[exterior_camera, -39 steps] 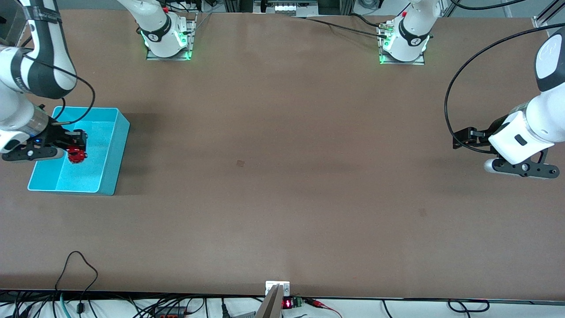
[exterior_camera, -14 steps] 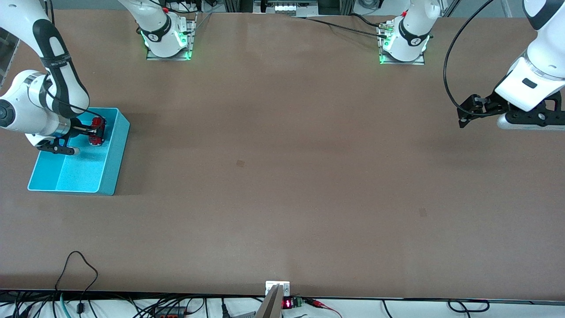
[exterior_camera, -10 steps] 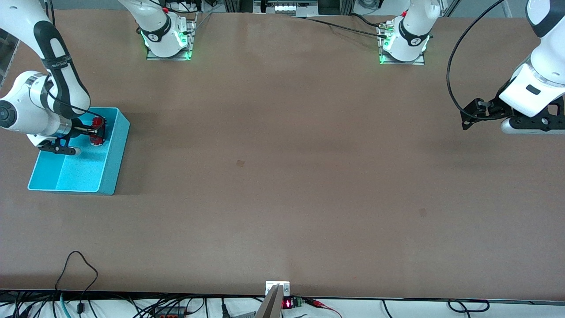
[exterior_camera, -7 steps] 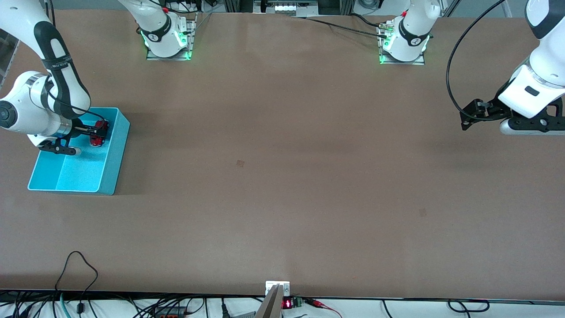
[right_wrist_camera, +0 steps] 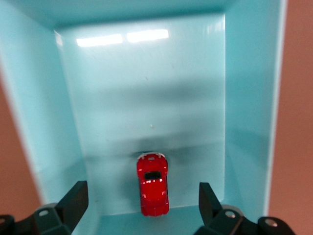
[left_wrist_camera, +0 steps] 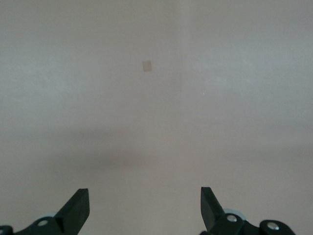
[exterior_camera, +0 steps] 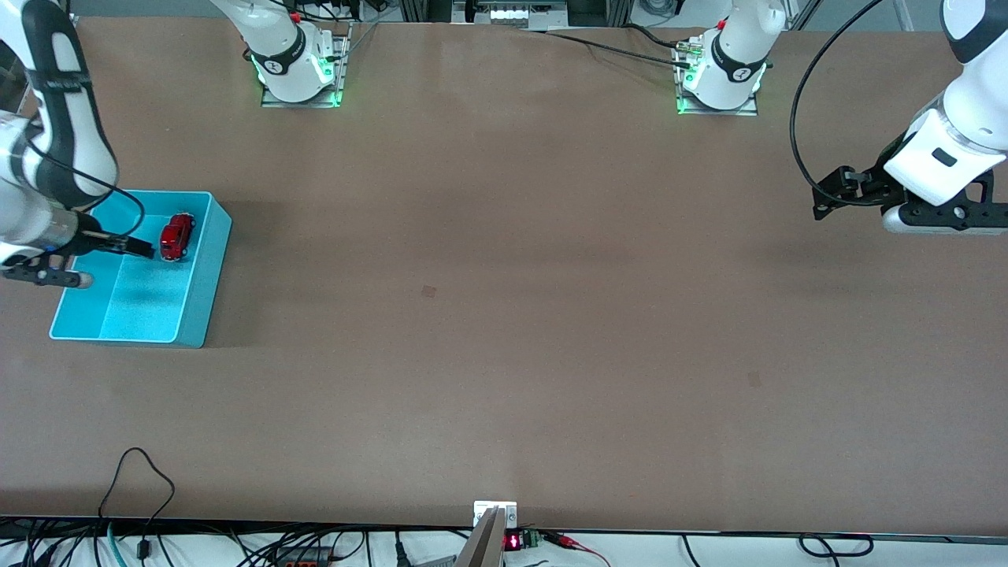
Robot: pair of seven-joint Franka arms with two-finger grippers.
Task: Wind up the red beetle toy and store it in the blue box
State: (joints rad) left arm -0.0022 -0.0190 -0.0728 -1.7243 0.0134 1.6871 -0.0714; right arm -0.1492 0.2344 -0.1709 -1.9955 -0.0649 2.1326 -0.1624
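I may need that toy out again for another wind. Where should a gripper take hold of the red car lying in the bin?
Grip the red beetle toy across its two long flanks, coming straight down from above: it sits upright beside a wall of the blue box, which blocks a sideways approach.

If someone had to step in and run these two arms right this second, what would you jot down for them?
Right gripper: open, over the cyan-blue plastic box, holding nothing.
Left gripper: open, empty, waiting over bare table at its own end.
Tiny glossy red toy car: lying on the box floor, in the part farther from the front camera.
Done: car stored.
Left: pull the right arm clear. Winding cannot be judged from here.
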